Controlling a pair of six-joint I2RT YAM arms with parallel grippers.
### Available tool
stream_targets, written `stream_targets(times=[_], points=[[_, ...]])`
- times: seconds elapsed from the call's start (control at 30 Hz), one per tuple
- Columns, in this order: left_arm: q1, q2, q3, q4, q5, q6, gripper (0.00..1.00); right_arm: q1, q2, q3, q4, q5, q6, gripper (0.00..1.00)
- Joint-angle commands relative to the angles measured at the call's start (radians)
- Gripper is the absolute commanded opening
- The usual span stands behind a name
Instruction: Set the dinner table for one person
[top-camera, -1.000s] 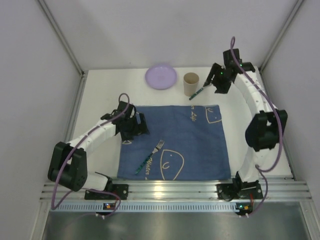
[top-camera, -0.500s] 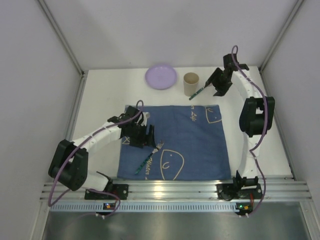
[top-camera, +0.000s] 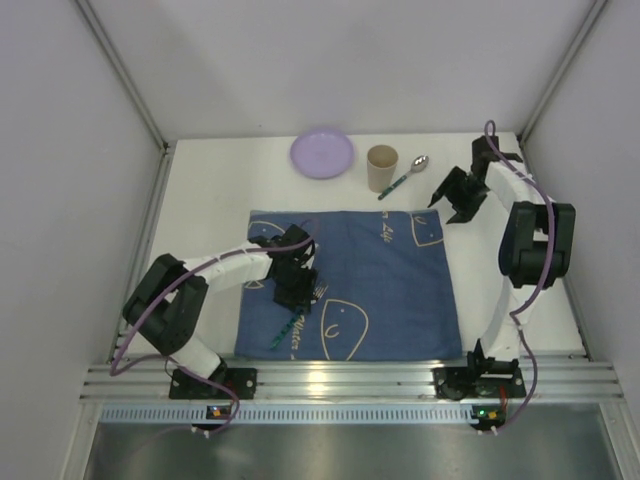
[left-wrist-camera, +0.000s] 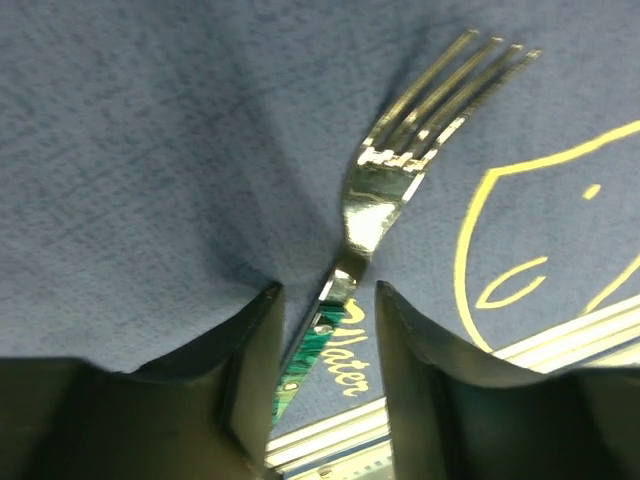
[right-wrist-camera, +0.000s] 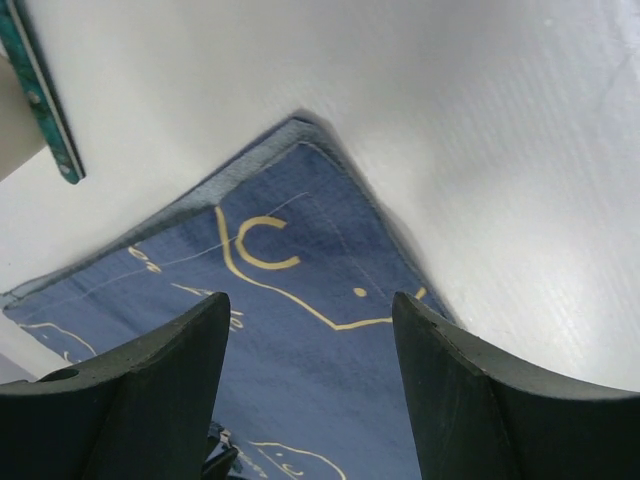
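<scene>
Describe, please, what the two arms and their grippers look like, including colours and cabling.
Both the left arm and the right arm have white link shells with bulky black joint housings. A purple cable loops along each. The left gripper and right gripper are black; up close their fingers are dark, matte, blunt wedges. No lettering or logos are visible.

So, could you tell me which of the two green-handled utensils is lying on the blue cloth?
The fork, on the cloth and straddled by the closing left hand; the spoon rests on the white table beside the cup.
</scene>
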Motion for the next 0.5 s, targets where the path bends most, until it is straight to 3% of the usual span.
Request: stream_targets(times=[0.0, 0.13, 0.47], points=[[-0.007, 0.060, -0.005, 0.000, -0.101, -0.008, 0.46, -0.042, -0.064, -0.043, 0.057, -0.037, -0.031, 0.66], [-0.008, 0.066, 0.006, -0.011, -0.136, -0.039, 0.15, -0.065, -0.054, -0.048, 0.062, -0.041, -0.048, 0.66], [-0.013, 0.075, 0.129, -0.141, -0.199, -0.025, 0.00, -0.102, -0.017, -0.028, 0.067, -0.081, -0.042, 0.66]])
